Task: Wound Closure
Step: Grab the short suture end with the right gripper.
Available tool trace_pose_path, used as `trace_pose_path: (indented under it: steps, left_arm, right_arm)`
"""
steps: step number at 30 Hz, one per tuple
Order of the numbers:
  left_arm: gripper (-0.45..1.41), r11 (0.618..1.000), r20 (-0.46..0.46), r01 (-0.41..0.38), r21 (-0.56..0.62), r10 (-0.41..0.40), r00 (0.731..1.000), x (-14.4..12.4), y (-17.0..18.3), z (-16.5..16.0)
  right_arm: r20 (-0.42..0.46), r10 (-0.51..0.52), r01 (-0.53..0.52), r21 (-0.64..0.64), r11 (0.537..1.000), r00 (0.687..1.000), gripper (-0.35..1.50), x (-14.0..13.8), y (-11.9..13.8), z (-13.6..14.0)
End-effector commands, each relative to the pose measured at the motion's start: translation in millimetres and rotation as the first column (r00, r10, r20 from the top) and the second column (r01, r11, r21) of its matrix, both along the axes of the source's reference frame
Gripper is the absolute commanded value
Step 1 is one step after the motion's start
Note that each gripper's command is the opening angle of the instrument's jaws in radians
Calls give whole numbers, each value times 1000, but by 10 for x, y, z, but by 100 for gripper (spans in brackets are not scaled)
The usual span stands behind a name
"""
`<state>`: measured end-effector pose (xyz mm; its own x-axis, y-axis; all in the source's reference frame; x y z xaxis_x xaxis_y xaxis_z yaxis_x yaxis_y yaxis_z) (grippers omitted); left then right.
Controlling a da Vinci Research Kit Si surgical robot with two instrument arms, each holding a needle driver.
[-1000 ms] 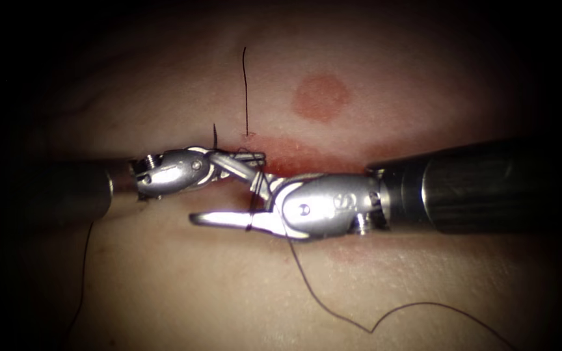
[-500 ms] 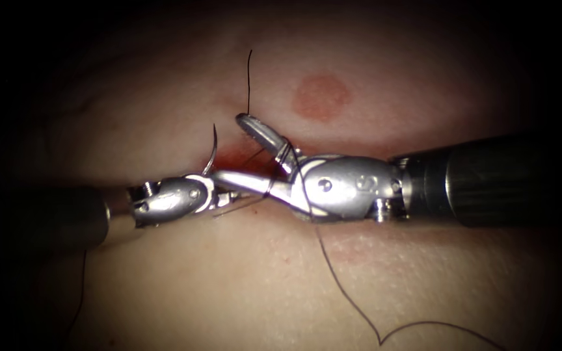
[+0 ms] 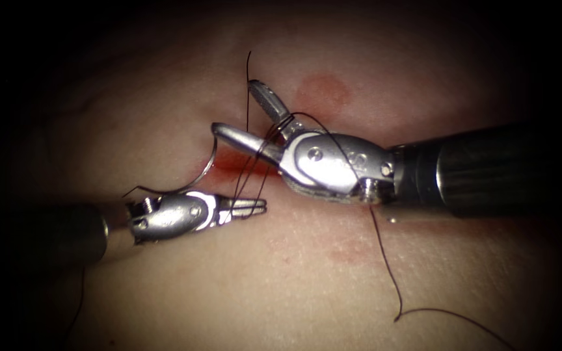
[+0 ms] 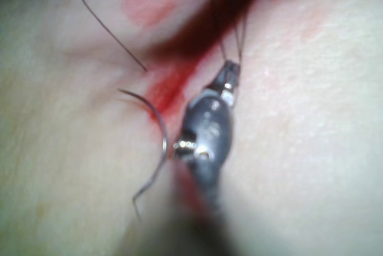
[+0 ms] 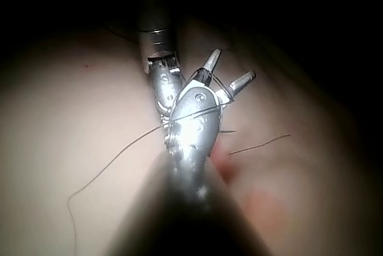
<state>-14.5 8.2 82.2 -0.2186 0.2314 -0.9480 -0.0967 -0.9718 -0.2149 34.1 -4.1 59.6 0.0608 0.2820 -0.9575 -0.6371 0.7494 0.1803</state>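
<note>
- We see the left arm's silver needle driver [image 3: 255, 207] clamped on dark thin thread [image 3: 385, 260].
- The right arm's silver needle driver [image 3: 235, 110] gapes, thread looped around it, holding nothing.
- The curved steel needle [image 3: 204, 170] lies free on the pale pork tissue [image 3: 229, 286], at ten o'clock from the left tool.

Dark surround, light pooled at centre

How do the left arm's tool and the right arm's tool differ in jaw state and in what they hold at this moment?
The left tool has its jaws shut on the thread; the right tool has its jaws spread open, holding nothing, with thread draped over them. The left tool lies below the cut, the right above. Both are metal needle drivers. The needle lies free.
</note>
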Motion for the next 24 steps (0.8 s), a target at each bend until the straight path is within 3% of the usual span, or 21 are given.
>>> trace_pose_path:
  steps: [1, 14, 24]
  left_arm:
    - [-35, 1000, 0, -3, 4, 3, 1000, -5, -2, 7]
    - [-35, 1000, 7, -2, 20, 2, 1000, -7, 14, 4]
    - [-35, 999, 9, 2, 33, -2, 1000, -9, 24, 7]
  right_arm:
    - [22, -4, 4, 9, 1000, 1000, 143, 6, -2, 6]
    - [203, 1, -32, 150, 988, 979, 143, 2, 5, 43]
    - [303, -2, -65, 211, 975, 953, 141, 4, 33, 79]
